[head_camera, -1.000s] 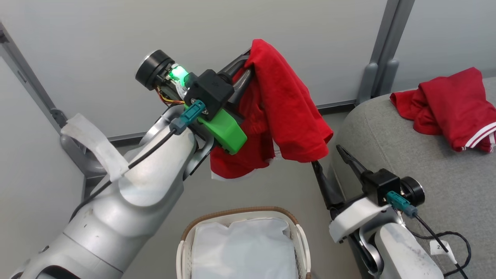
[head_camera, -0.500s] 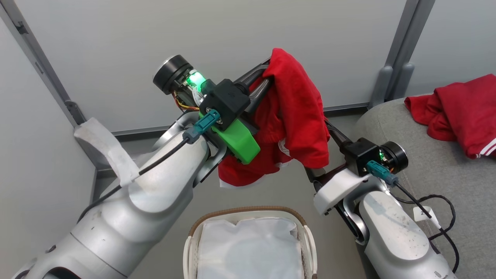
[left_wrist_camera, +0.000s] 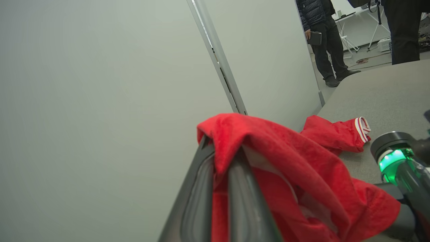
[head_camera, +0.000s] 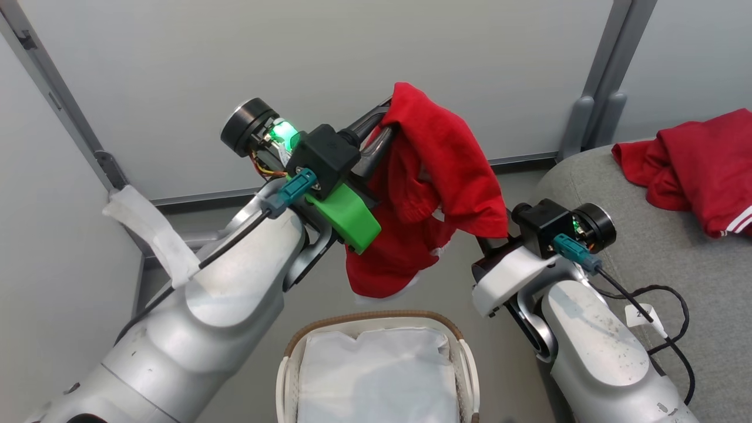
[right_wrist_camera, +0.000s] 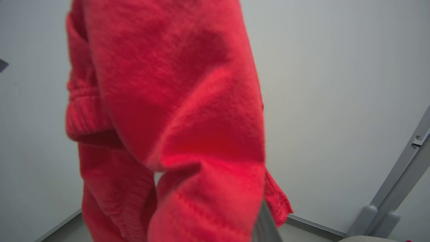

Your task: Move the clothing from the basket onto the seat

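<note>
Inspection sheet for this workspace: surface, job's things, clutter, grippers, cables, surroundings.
Surface: grey seat, one red garment lying on it.
Job's things: second red garment held aloft; basket shows its white liner, no red seen inside.
Clutter: small white tag on the seat.
Grippers: left gripper shut on the second red garment; right gripper fingers behind its hem, state unclear.
Cables: black left-arm cable along the forearm; black right-arm cable looped on the seat.
Surroundings: grey partition panels; people standing beyond the seat.

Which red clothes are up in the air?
The garment held by the left end effector, hanging above the basket. The other garment lies crumpled on the seat.
</note>
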{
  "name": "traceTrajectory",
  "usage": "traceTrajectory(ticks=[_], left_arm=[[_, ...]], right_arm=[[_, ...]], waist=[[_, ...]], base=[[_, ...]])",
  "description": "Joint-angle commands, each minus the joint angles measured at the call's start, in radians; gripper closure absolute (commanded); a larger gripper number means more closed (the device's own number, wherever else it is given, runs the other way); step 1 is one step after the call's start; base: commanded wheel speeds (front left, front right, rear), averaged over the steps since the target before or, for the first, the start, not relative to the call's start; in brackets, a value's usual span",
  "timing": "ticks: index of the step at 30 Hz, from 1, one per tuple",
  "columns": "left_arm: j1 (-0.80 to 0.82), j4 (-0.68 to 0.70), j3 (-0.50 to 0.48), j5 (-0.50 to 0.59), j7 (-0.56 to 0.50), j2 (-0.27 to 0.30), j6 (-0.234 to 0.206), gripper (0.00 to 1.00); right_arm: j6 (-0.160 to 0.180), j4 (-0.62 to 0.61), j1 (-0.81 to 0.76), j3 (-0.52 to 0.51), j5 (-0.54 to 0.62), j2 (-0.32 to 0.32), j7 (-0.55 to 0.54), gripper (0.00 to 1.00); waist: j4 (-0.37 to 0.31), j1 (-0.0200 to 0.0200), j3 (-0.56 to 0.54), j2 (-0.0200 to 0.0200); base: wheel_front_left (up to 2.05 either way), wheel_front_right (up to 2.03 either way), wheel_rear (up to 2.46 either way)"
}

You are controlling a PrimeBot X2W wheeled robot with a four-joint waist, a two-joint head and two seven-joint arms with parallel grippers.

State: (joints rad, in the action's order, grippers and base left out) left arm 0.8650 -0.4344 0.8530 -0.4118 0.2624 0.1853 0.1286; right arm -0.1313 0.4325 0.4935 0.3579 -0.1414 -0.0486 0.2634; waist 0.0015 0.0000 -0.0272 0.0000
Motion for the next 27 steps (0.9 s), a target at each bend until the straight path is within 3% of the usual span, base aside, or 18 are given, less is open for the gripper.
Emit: traceTrajectory(ticks=[1, 5, 6, 7, 9, 10, 27], left_arm=[[-0.020, -0.005, -0.005, -0.004, 0.004, 0.008, -0.005, 1.00], [-0.037, -0.014, -0.012, -0.022, 0.004, 0.002, -0.004, 1.00], [-0.043, -0.017, -0.013, -0.030, 0.003, 0.001, -0.004, 0.90], [-0.050, -0.023, -0.014, -0.041, 0.004, 0.000, -0.003, 0.70], [-0.062, -0.033, -0.015, -0.057, 0.004, -0.002, -0.002, 0.53], [-0.073, -0.039, -0.018, -0.070, 0.003, -0.005, -0.002, 0.00], [-0.306, -0.097, -0.071, -0.129, 0.002, -0.030, -0.008, 0.00]], right_arm=[[0.001, -0.002, 0.002, -0.006, 0.003, -0.004, 0.002, 1.00], [0.001, -0.006, 0.003, -0.014, 0.008, -0.004, 0.002, 1.00], [0.001, -0.006, 0.004, -0.017, 0.010, -0.004, 0.002, 1.00], [0.001, -0.007, 0.004, -0.022, 0.011, -0.004, 0.002, 1.00], [0.001, -0.009, 0.006, -0.032, 0.014, -0.003, 0.002, 1.00], [0.001, -0.011, 0.007, -0.040, 0.016, -0.004, 0.002, 1.00], [0.001, -0.059, 0.009, -0.215, 0.086, -0.013, 0.002, 1.00]], waist=[[-0.002, 0.0000, 0.000, 0.0000], [-0.005, 0.0000, 0.001, 0.0000], [-0.006, 0.0000, 0.000, 0.0000], [-0.007, 0.0000, 0.000, 0.0000], [-0.009, 0.0000, 0.000, 0.0000], [-0.010, 0.0000, -0.001, 0.0000], [-0.019, 0.0000, -0.005, 0.0000]], base=[[0.00, 0.00, 0.00], [0.00, 0.00, 0.00], [0.00, 0.00, 0.00], [0.00, 0.00, 0.00], [0.00, 0.00, 0.00], [0.00, 0.00, 0.00], [0.00, 0.00, 0.00]])
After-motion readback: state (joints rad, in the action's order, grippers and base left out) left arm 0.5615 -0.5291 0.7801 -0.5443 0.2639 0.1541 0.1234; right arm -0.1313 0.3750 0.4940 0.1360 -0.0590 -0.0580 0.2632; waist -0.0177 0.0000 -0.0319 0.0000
